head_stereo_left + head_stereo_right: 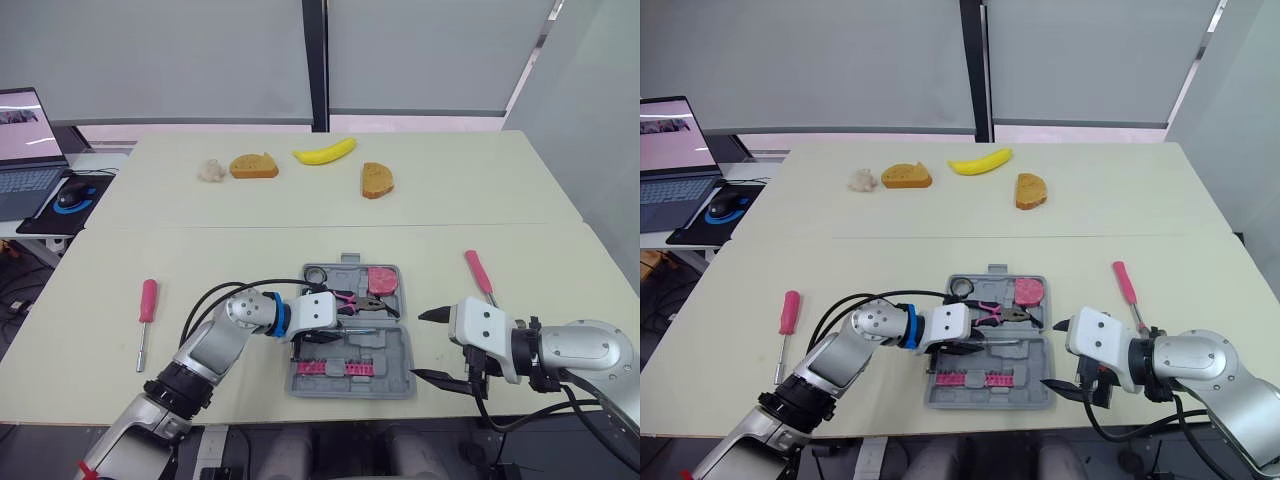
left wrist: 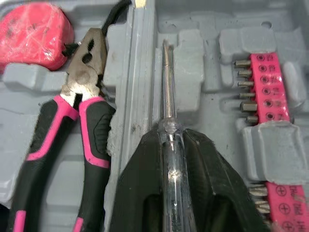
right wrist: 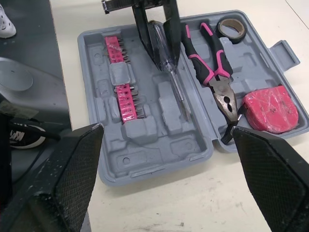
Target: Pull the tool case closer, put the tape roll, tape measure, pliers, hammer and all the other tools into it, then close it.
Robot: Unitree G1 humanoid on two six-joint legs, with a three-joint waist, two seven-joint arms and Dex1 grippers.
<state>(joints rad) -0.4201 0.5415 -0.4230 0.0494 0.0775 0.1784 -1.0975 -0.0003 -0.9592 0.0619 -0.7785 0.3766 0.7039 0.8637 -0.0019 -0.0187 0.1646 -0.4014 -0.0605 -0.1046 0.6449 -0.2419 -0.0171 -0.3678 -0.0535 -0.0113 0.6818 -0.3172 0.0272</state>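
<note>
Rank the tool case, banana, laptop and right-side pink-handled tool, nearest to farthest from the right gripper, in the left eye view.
1. tool case, immediately left of the right gripper.
2. pink-handled tool, just ahead of it.
3. banana, far side of table.
4. laptop, far left side desk.

Finding 1: the upper pink bit strip (image 2: 270,82) in the tool case (image 2: 140,72) carries 1 row of small circled marks, one beside each bit; their inner shapes are too small to tell.

Finding 2: the lower pink bit strip (image 2: 285,198) shows 3 plus-shaped cross signs.

Finding 3: the laptop screen (image 1: 22,122) shows content too small to read.
</note>
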